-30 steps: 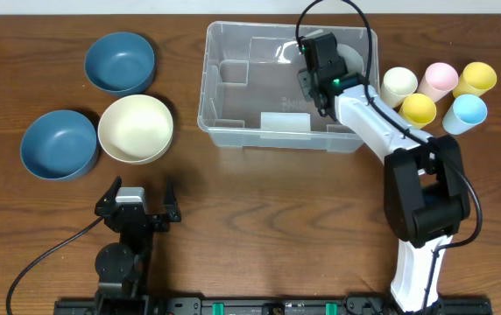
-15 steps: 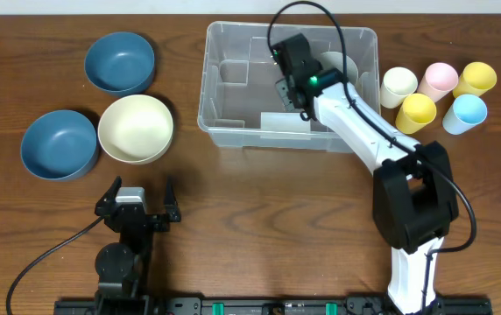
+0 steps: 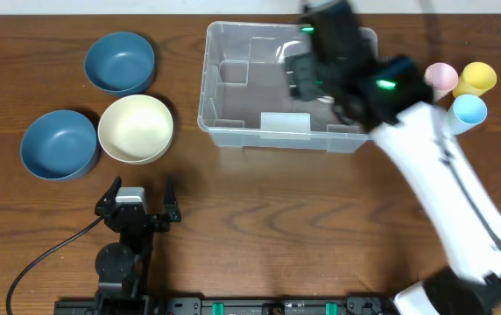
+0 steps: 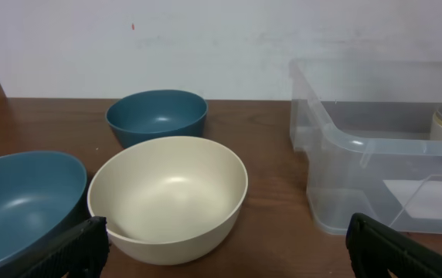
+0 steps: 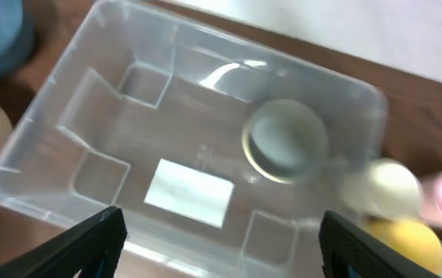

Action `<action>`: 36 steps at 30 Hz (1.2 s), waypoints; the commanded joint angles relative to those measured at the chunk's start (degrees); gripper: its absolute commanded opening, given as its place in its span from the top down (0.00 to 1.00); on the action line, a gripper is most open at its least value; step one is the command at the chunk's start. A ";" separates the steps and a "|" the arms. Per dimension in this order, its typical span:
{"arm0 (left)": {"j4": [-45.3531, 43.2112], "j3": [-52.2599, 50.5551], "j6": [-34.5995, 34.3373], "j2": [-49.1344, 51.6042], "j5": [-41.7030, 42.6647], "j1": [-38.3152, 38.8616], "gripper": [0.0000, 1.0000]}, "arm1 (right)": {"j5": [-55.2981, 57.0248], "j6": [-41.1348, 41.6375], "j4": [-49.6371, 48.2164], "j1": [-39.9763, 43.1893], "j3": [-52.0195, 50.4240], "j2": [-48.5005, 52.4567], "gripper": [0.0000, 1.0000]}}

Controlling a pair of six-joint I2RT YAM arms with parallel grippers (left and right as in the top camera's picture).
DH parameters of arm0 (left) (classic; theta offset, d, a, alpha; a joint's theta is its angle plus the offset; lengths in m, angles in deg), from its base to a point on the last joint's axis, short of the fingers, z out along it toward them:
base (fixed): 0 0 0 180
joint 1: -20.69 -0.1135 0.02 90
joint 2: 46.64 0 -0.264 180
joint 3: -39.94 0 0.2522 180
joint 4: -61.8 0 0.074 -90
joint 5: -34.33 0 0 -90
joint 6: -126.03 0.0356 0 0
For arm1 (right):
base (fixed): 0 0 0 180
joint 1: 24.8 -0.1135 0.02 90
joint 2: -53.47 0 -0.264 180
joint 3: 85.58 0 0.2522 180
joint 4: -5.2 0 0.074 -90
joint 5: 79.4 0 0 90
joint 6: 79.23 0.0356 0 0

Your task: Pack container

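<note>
Large clear colourless rectangular plastic bin [image 5: 128, 139], rounded corners, thick rim, moulded inner ridges, lies below the right gripper [image 5: 221, 243] and fills the span between its black fingers [image 5: 90, 239]. These are spread wide and hold nothing. One round cream-rimmed cup [image 5: 285, 140] sits mouth up inside, beyond the fingertips. Left gripper [image 4: 236, 251] also spread wide and empty, with a smooth matte cream bowl [image 4: 167, 193] just ahead between its fingers and the bin ahead to their right.

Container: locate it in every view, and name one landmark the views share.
Overhead: the container sits at top centre of the table.
Left wrist: it is at the right side of the picture.
Right wrist: it fills most of the frame.
Shared landmark: the white label inside it.
</note>
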 commanded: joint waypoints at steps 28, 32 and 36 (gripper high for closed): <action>2.03 -1.27 0.55 -0.33 -0.46 -0.33 0.02 | -11.96 16.31 -2.64 42.34 -18.03 13.40 0.21; 2.03 -1.27 0.52 -0.33 -0.46 -0.33 0.02 | -12.00 16.33 -7.65 42.42 -21.84 13.99 0.27; 2.03 -1.27 0.55 -0.33 -0.46 -0.33 0.02 | -11.98 16.33 -12.35 42.42 -25.81 14.21 0.34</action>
